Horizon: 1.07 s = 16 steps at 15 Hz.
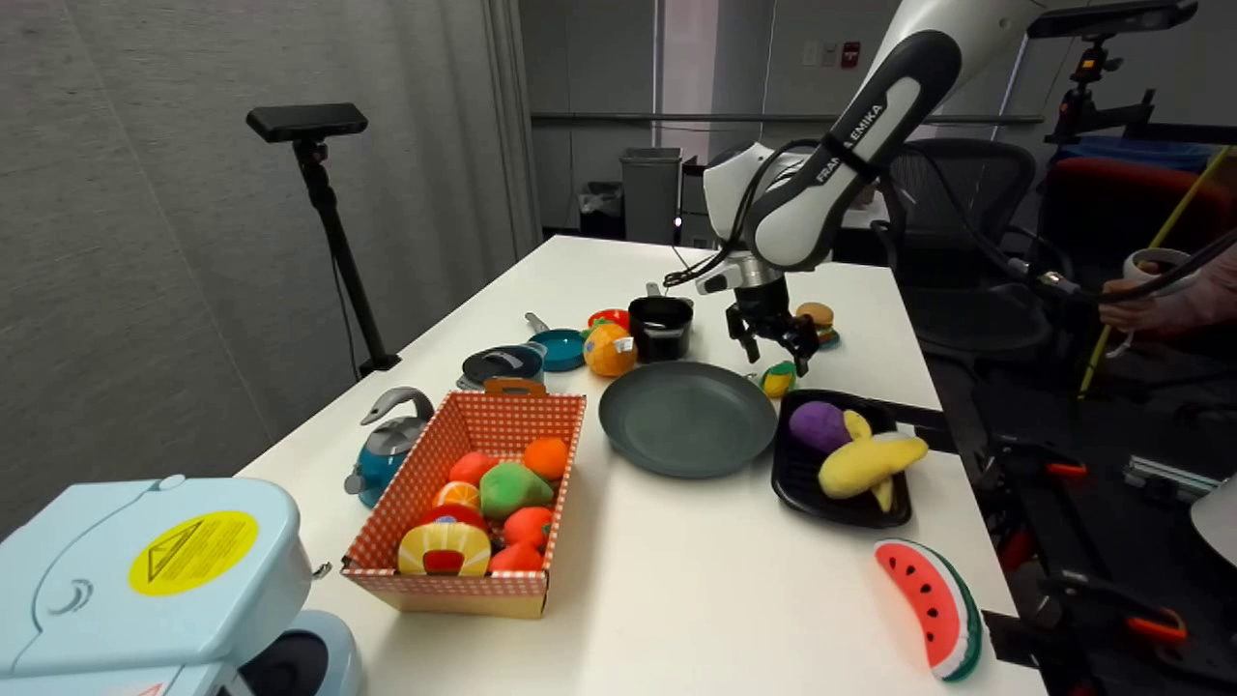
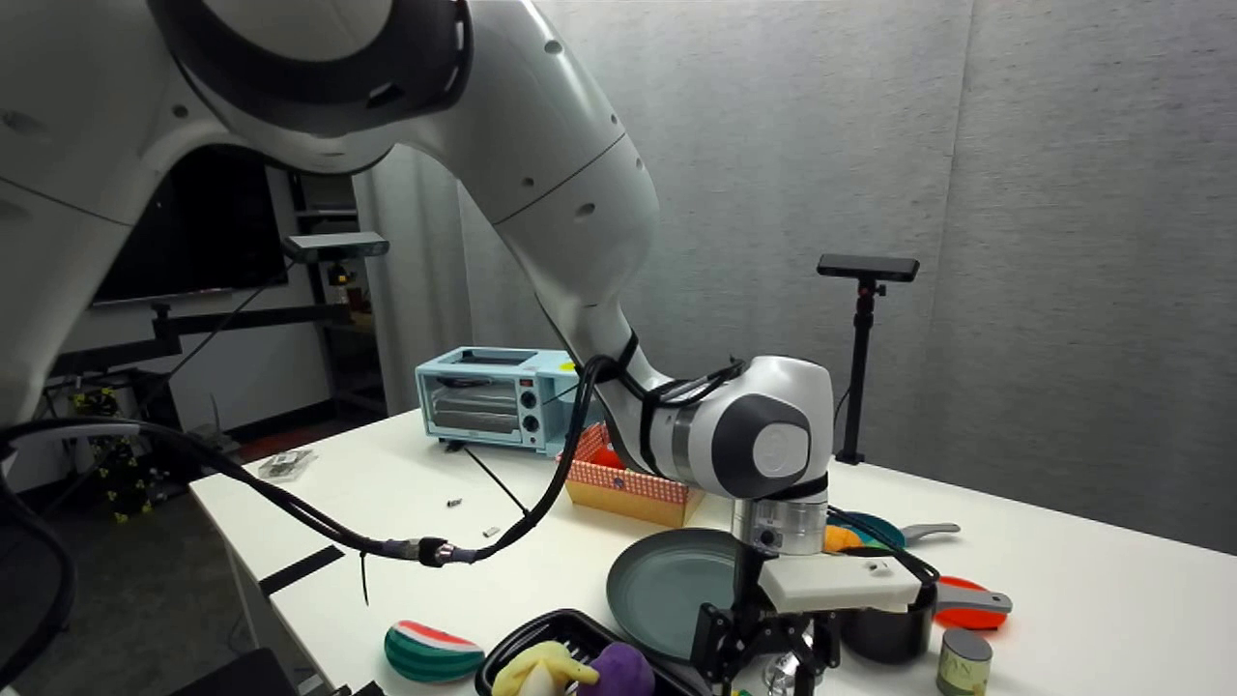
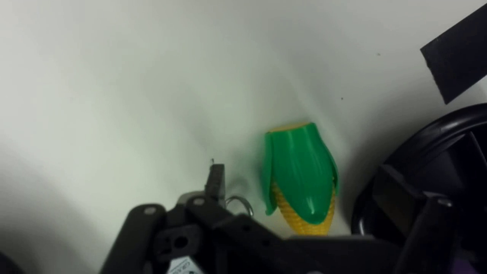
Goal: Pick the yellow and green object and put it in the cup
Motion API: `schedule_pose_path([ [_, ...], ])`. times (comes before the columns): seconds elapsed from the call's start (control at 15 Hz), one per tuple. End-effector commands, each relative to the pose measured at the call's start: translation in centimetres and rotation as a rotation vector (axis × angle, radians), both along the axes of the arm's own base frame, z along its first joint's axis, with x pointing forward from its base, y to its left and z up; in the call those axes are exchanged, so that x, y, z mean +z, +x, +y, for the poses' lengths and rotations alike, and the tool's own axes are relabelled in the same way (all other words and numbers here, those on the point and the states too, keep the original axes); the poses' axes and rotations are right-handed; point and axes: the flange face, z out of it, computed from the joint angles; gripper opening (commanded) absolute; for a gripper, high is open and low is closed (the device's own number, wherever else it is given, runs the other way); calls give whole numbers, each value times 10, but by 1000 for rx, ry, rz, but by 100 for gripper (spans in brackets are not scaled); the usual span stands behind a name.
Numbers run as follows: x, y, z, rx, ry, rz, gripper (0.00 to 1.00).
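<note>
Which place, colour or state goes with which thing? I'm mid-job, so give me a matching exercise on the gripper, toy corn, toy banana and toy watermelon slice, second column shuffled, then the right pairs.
Things:
1. toy corn
2. gripper
3. toy banana
4. toy watermelon slice

Places, colours, states:
A. in the black tray
B. open, gripping nothing
C. red and green, dark-spotted
D. green and yellow

Right pairs: 1-D, 2-B, 3-A, 4-C.

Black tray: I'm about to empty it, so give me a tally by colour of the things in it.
Yellow: 1, the banana
Purple: 1, the oval toy
Total: 2 showing in the tray
</note>
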Motion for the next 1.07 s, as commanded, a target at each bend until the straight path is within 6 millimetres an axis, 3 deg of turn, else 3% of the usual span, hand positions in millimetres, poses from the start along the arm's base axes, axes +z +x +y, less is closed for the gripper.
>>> schedule_pose_path([
  [0.0,-3,15,-6,18,-4,14,100],
  [1.0,-9,42,-25,14,-30,-12,100],
])
